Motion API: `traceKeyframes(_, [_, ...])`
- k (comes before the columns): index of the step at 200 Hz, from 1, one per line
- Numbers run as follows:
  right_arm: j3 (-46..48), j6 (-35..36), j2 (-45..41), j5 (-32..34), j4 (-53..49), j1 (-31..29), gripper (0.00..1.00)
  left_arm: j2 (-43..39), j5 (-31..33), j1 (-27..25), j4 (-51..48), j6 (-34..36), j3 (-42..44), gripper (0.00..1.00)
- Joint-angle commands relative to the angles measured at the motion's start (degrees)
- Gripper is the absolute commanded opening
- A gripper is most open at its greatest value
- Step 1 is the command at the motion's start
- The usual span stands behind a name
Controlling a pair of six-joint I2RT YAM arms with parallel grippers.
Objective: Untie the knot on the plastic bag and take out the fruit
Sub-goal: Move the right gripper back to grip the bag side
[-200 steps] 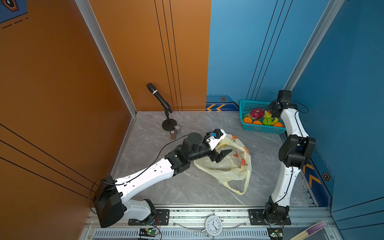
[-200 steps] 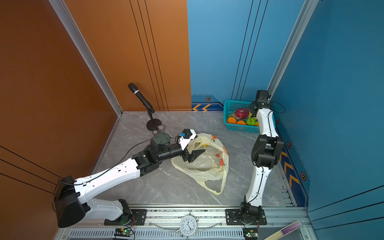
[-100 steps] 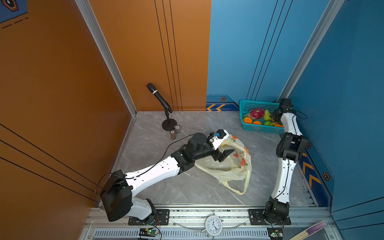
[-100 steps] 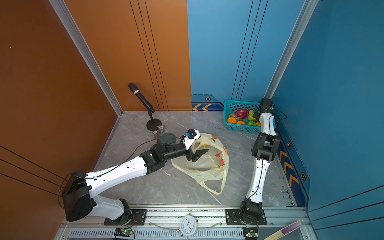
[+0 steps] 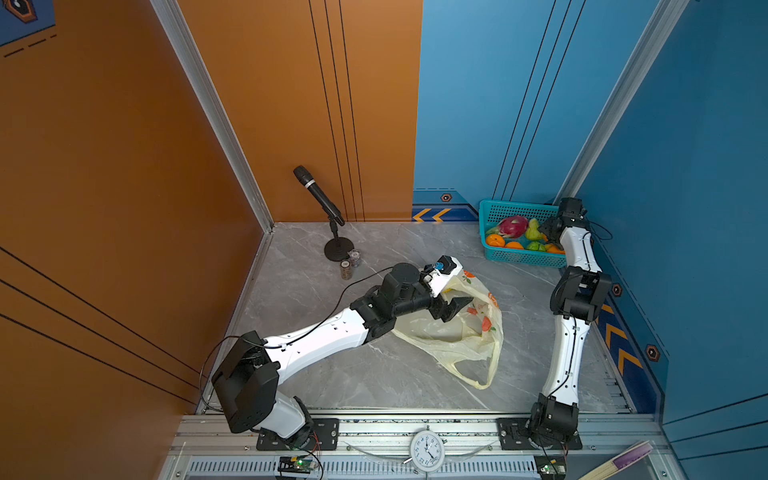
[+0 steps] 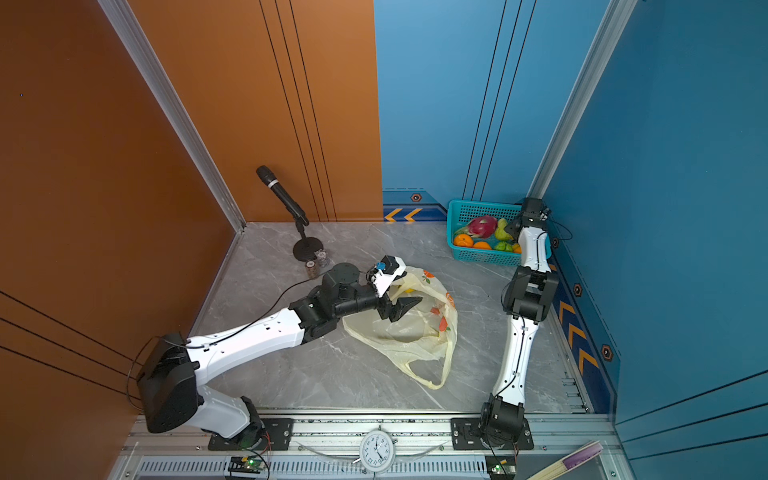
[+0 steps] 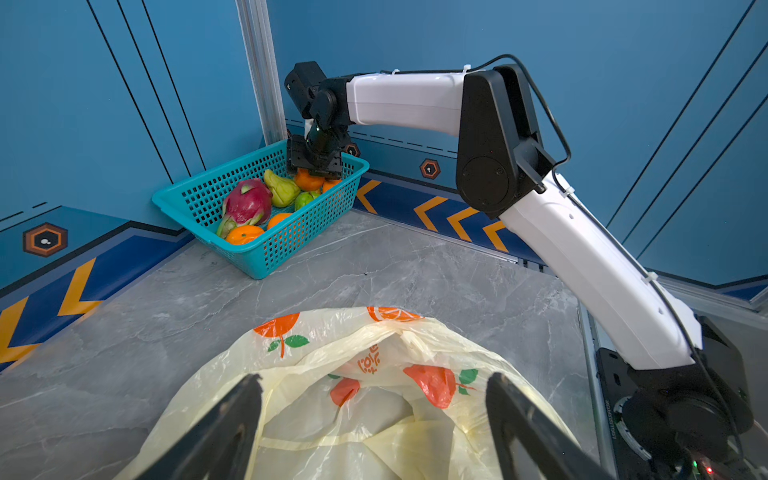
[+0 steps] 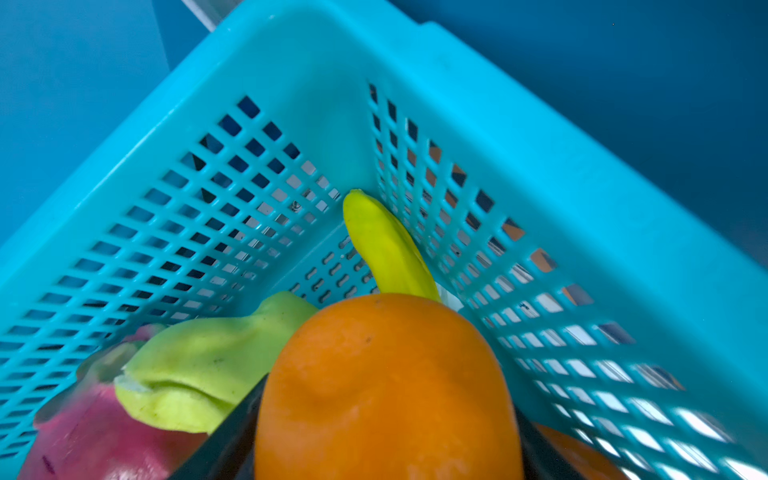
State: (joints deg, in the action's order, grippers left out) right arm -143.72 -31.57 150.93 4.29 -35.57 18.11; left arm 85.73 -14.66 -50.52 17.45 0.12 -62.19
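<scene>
The plastic bag (image 5: 457,332) (image 6: 415,336) lies slack on the grey floor, its mouth loose and a handle loop trailing toward the front; the knot does not show. My left gripper (image 5: 455,305) (image 6: 401,307) (image 7: 374,378) hangs open at the bag's mouth, with only film between its fingers. At the back right, my right gripper (image 5: 549,232) (image 6: 515,228) (image 7: 313,168) (image 8: 386,415) is low in the teal basket (image 5: 519,259) (image 7: 291,237), opening around an orange (image 8: 386,374) (image 7: 308,180). More fruit lies there: a pink dragon fruit (image 5: 513,226) (image 7: 247,203), a green one (image 8: 199,365) and other oranges.
A yellow banana (image 8: 386,249) leans in the basket's corner. A microphone on a stand (image 5: 320,199) and two small jars (image 5: 349,264) stand at the back left. Orange and blue walls close in the floor; a clock (image 5: 427,451) sits on the front rail.
My right arm has shifted over the basket and its gripper now opens around the orange down among the fruit. The left arm has crept a little farther toward the bag, its gripper still open.
</scene>
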Motion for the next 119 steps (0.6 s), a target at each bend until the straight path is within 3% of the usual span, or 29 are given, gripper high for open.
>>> traceKeyframes(1, [-1.04,-0.28,-3.72,-1.24,-2.42,-0.32,0.77,0.16,-2.48,0.42,1.38,-2.47,-1.70,0.85])
traceKeyframes(49, [5.55,1.93,-14.62,-0.48,-4.33,-1.74,0.86,-0.57,-2.30,-0.03,1.05,-4.96,-1.35,0.85])
traceKeyframes(119, [22.03,7.54,-39.20,-3.87,-4.24,-5.30,0.87,-2.30,-3.31,-0.96,-2.85,-6.90,-0.69,0.85])
